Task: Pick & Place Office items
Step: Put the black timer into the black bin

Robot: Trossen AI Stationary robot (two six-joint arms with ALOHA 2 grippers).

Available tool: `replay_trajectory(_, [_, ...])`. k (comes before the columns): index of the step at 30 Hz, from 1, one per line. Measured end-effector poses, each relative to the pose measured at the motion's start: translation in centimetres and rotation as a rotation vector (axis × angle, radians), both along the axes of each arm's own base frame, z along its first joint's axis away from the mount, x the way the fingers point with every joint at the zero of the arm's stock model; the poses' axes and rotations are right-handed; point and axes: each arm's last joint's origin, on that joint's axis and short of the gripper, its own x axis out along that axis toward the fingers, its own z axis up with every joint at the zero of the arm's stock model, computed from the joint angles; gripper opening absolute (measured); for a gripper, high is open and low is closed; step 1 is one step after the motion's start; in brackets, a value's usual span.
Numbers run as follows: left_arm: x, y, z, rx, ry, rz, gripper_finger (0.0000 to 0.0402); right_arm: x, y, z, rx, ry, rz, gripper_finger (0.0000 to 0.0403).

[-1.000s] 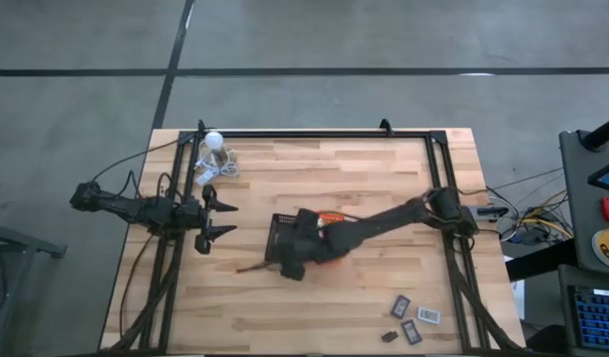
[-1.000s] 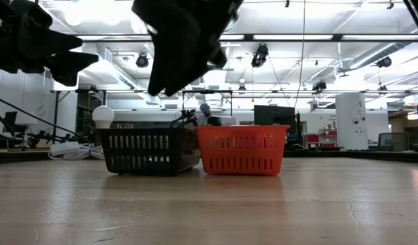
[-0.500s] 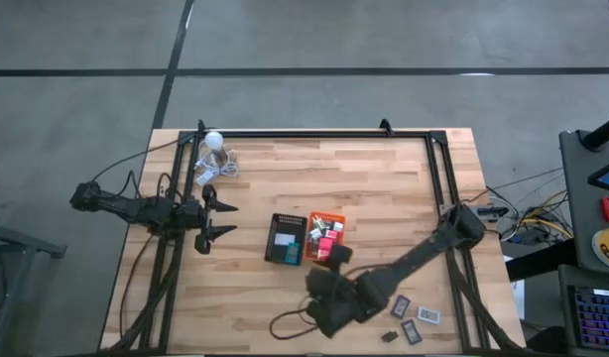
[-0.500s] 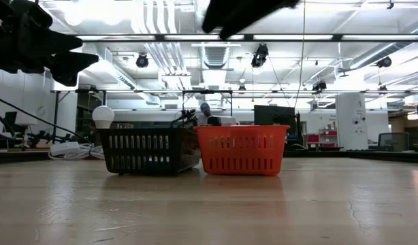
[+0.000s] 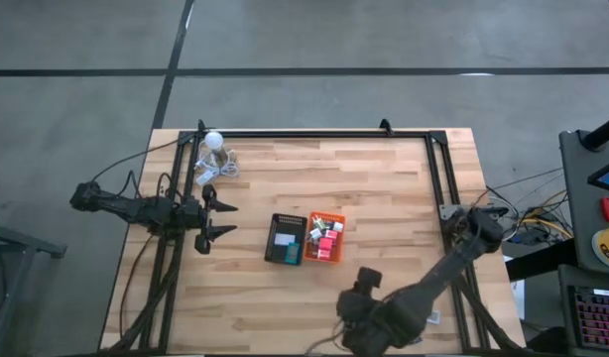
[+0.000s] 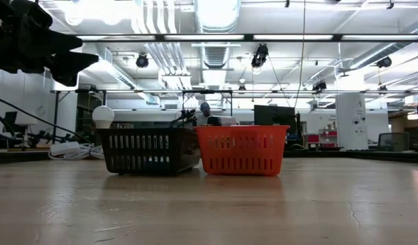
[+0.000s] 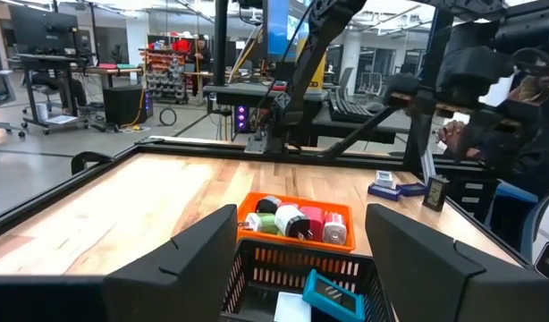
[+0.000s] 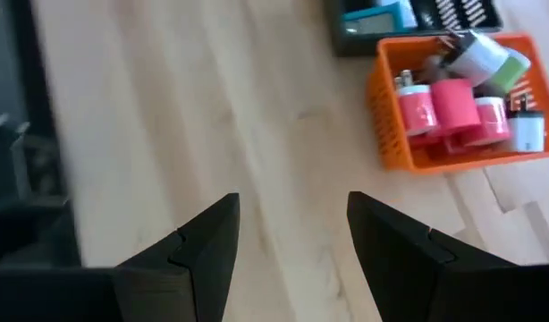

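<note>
Two small trays stand side by side mid-table, a black one (image 5: 285, 238) and an orange one (image 5: 325, 238). Pink, red and white office items (image 8: 453, 103) fill the orange tray; a teal piece (image 7: 324, 291) lies in the black one. A few flat dark items (image 7: 409, 188) lie on the wood toward the near right corner, mostly hidden under my right arm in the high view. My right gripper (image 5: 346, 319) (image 8: 292, 206) hangs open over bare wood near the table's near edge, holding nothing. My left gripper (image 5: 220, 218) (image 7: 301, 219) waits open at the left, level, facing the trays.
A white ball with coiled grey cable (image 5: 213, 141) sits at the far left corner. A black frame rail (image 5: 314, 133) runs along the far edge and down both sides. Bare wood (image 5: 384, 188) lies between the trays and the far rail.
My right gripper has swung from above the two trays toward the table's near edge, rising out of the low view, and its wrist has turned. The trays, covered by it before, now show in the high view. Its fingers have stayed apart.
</note>
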Motion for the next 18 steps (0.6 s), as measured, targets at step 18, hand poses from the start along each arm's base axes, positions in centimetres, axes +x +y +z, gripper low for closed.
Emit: replay_trajectory(18, [0.0, 0.0, 0.0, 0.0, 0.0, 0.0, 0.0252, -9.0, 7.3, 1.5, 0.167, 0.098, 0.329, 0.0203])
